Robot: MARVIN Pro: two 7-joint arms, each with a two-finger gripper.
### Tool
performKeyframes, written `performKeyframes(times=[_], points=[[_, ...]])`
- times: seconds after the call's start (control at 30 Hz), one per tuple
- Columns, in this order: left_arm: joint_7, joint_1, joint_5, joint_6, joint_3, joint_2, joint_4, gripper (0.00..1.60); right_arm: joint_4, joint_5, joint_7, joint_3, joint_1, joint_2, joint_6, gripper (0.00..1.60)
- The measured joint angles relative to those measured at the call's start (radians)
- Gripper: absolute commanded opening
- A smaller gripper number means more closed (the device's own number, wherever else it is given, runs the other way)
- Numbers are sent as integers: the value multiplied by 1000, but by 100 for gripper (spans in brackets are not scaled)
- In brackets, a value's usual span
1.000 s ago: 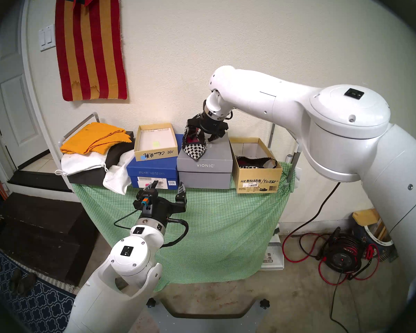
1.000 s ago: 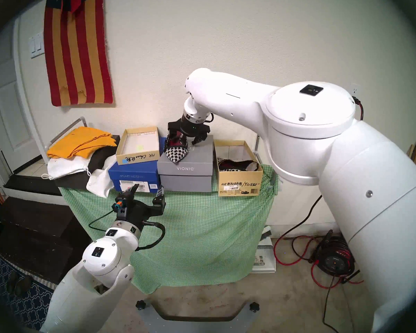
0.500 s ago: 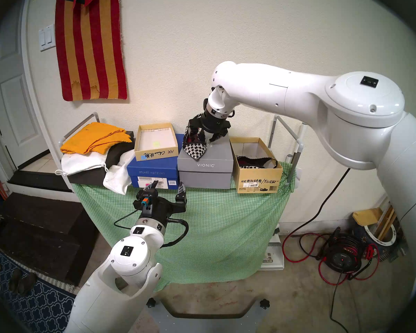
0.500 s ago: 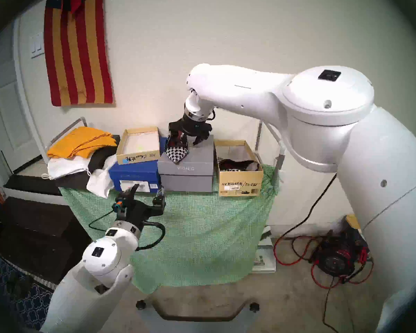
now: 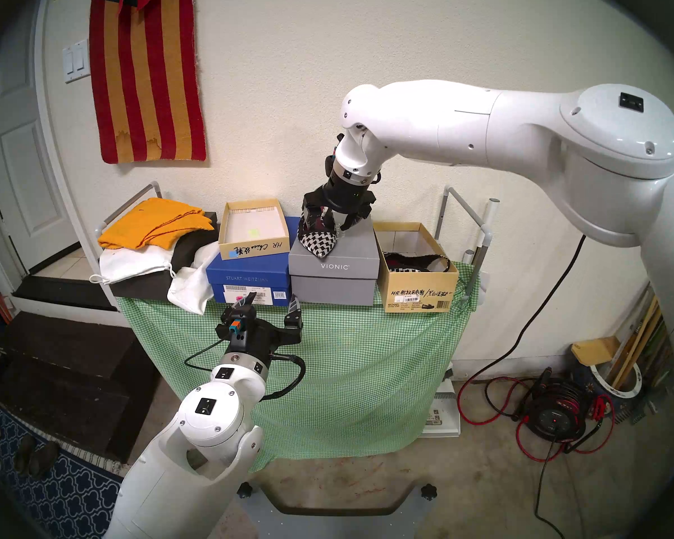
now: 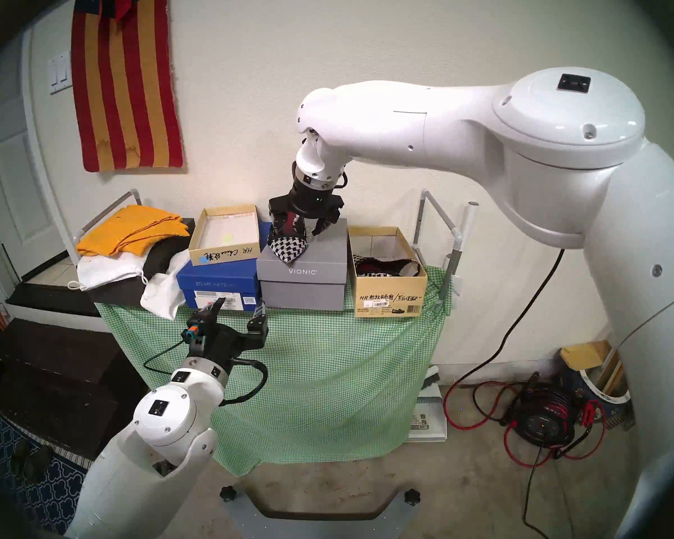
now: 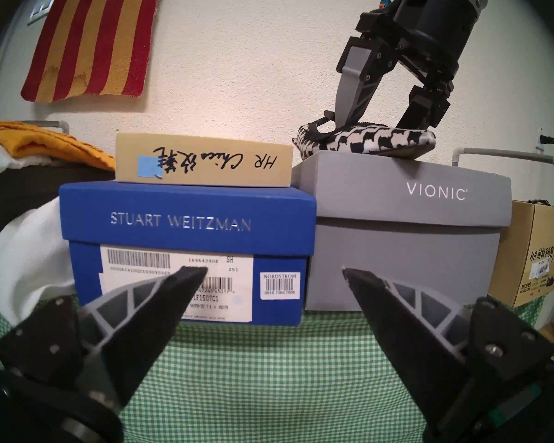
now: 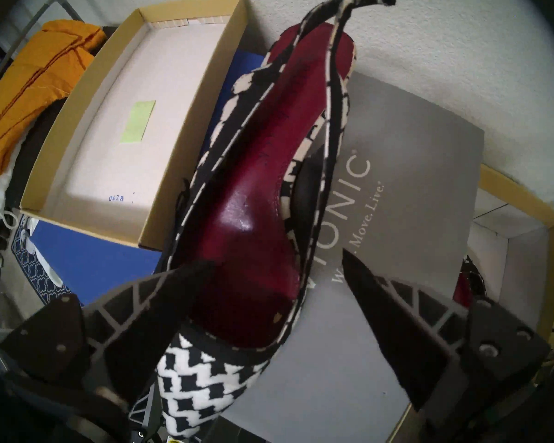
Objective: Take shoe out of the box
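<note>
The black-and-white houndstooth shoe (image 5: pixel 318 242) (image 6: pixel 287 248) (image 8: pixel 253 241) with a dark red insole lies on the lid of the grey VIONIC box (image 5: pixel 333 270), toe toward me. My right gripper (image 5: pixel 327 225) (image 6: pixel 297 231) (image 7: pixel 373 122) (image 8: pixel 275 260) hangs open just over it, one finger dipping at the shoe's opening, the other over the bare lid. The tan box (image 5: pixel 421 289) (image 6: pixel 388 293) stands to the right, with another patterned shoe (image 5: pixel 417 264) inside. My left gripper (image 5: pixel 272 299) (image 7: pixel 271 270) is open and holds nothing, low in front of the blue box.
A shallow tan box (image 5: pixel 253 227) sits on a blue Stuart Weitzman box (image 5: pixel 248 277). Folded orange and white cloths (image 5: pixel 156 223) lie at the left. A green checked cloth (image 5: pixel 347 351) covers the table, with metal rails (image 5: pixel 479 223) at both ends. Cables lie on the floor at right.
My right arm's elbow has risen and the open gripper has lifted a little above the shoe, which stays on the grey box. The left arm has not moved.
</note>
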Motion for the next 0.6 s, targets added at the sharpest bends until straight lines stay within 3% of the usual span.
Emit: performKeyframes(times=[0.6], points=[[0, 0, 0, 0, 0, 0, 0, 160, -233, 15, -40, 29, 132, 140, -27, 160]])
